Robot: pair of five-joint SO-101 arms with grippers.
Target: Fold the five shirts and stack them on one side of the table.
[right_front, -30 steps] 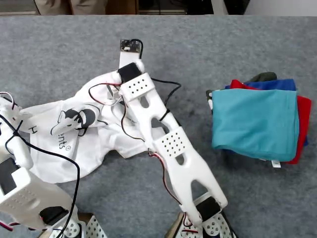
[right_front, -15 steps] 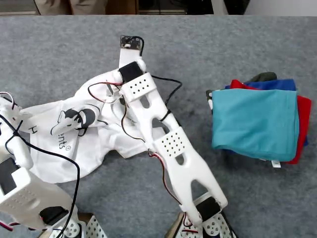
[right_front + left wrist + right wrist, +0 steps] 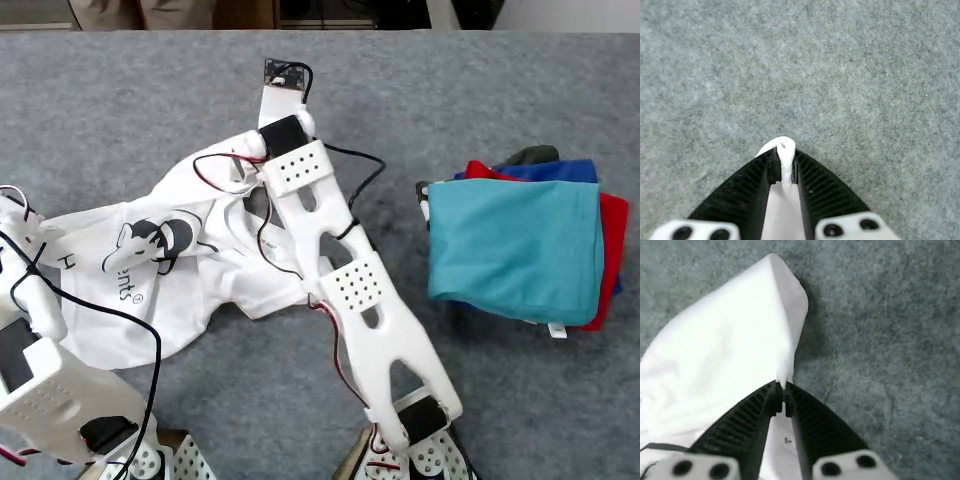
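Txt on white shirt (image 3: 190, 285): illegible.

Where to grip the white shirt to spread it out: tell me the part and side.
Probably an outer edge, coming in from the bare table side. The shirt lies crumpled, its middle bunched, its edges thin enough to pinch; the left gripper and right gripper are each shut on one.

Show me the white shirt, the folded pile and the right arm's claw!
white shirt (image 3: 190, 290), high view, its plain lower part.
folded pile (image 3: 510, 250), high view, the teal shirt on top.
right gripper (image 3: 784, 387), right wrist view, between the tips pinching the shirt's edge.
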